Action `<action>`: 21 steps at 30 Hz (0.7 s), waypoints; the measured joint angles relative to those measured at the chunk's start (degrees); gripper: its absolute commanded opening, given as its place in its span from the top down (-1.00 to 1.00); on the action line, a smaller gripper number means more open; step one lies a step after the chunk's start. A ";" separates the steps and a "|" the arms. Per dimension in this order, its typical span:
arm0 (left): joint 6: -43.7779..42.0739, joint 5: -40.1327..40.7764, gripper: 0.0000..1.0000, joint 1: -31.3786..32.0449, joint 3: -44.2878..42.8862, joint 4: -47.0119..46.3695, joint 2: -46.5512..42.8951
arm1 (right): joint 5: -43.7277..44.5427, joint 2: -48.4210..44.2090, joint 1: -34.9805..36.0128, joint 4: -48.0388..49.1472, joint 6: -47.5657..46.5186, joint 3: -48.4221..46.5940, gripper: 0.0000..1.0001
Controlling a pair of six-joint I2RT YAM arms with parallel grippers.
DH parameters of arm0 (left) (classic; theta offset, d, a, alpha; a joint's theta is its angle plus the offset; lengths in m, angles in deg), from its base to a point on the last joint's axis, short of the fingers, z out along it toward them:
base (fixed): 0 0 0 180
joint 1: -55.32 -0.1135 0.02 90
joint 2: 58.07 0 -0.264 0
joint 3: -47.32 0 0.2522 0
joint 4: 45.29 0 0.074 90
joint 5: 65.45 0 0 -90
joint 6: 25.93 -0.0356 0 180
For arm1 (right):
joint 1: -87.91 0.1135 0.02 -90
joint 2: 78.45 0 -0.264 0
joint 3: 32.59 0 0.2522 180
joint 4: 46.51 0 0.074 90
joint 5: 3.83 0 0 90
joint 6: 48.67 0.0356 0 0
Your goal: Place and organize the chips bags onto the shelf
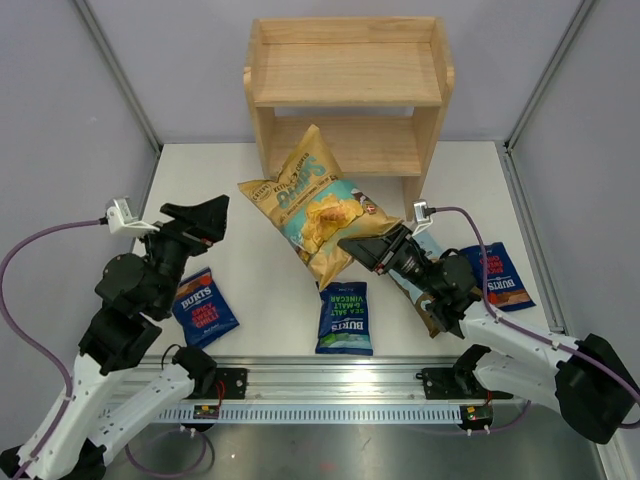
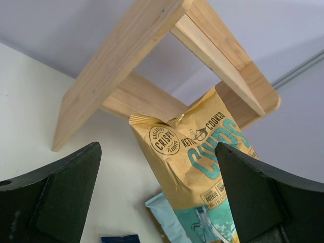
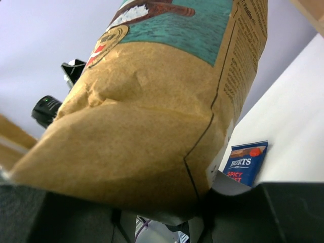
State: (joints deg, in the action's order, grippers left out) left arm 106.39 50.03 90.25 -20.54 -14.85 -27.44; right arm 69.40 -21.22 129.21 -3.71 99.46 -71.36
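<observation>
- The wooden two-tier shelf (image 1: pixel 345 75) stood at the far side of the table (image 1: pixel 260 290), with no bag on either tier.
- The yellow Kettle Cooked Chips bag (image 1: pixel 310 205) hung tilted in front of it, its top near the lower tier's opening and its bottom toward my right arm.
- My right gripper (image 1: pixel 358 250) was closed part-way on that bag's bottom end. I judged the step to be feeding the bag in, so I'd raise its top over the board's front edge before pushing, or it might crumple.
- My left gripper (image 1: pixel 212 220) was spread wide, holding nothing, and free to steady the top.
- Three Burts bags (image 1: pixel 345 318) lay flat near the arms.
</observation>
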 measured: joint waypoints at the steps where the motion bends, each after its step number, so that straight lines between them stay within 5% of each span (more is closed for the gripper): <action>1: -0.81 0.59 -0.98 0.00 -0.52 1.73 -0.44 | 1.09 1.03 0.00 0.63 0.20 0.59 0.54; 14: -14.38 -2.32 -0.98 0.00 -20.31 25.73 3.43 | 8.68 4.17 -8.11 0.28 0.55 0.68 0.55; 21: -19.69 -1.92 -0.98 -0.02 -13.46 30.08 -2.54 | 13.09 5.27 -11.63 -3.85 -0.42 -3.76 0.54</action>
State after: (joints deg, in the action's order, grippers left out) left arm 86.70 48.10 90.23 -34.01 15.23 -29.97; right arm 82.49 -15.95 117.58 -7.56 99.05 -75.12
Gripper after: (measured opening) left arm 0.988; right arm 0.419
